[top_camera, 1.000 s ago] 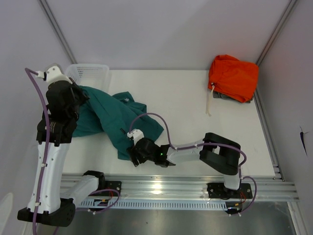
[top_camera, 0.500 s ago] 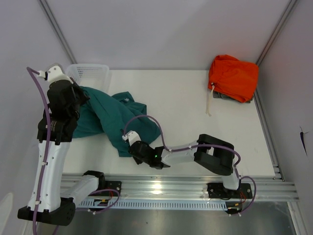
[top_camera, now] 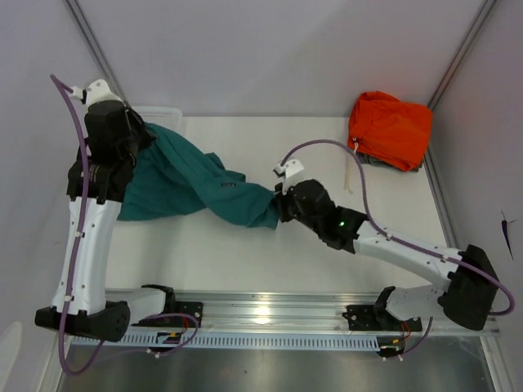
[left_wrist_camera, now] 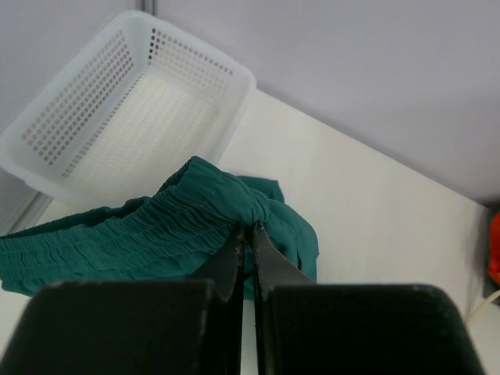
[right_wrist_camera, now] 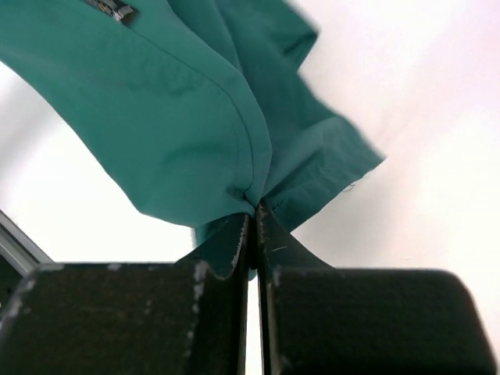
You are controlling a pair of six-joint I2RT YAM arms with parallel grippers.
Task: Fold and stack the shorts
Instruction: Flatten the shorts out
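**Teal shorts (top_camera: 184, 184) strung between both my grips**

Left gripper (left_wrist_camera: 251, 228) pinches the waistband near the basket (left_wrist_camera: 94, 101); right gripper (right_wrist_camera: 254, 209) pinches a leg hem over the table (top_camera: 327, 245). I should pull evenly, undo the twist, then lay them flat.

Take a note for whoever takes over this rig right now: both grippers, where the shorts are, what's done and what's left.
Left gripper: shut on the shorts at the waistband.
Right gripper: shut on a leg hem.
Shorts: stretched between both arms over the left half of the table, twisted, unfolded.
Orange garment: folded, far right corner.
Done: both ends gripped.
Left: fold, then stack.
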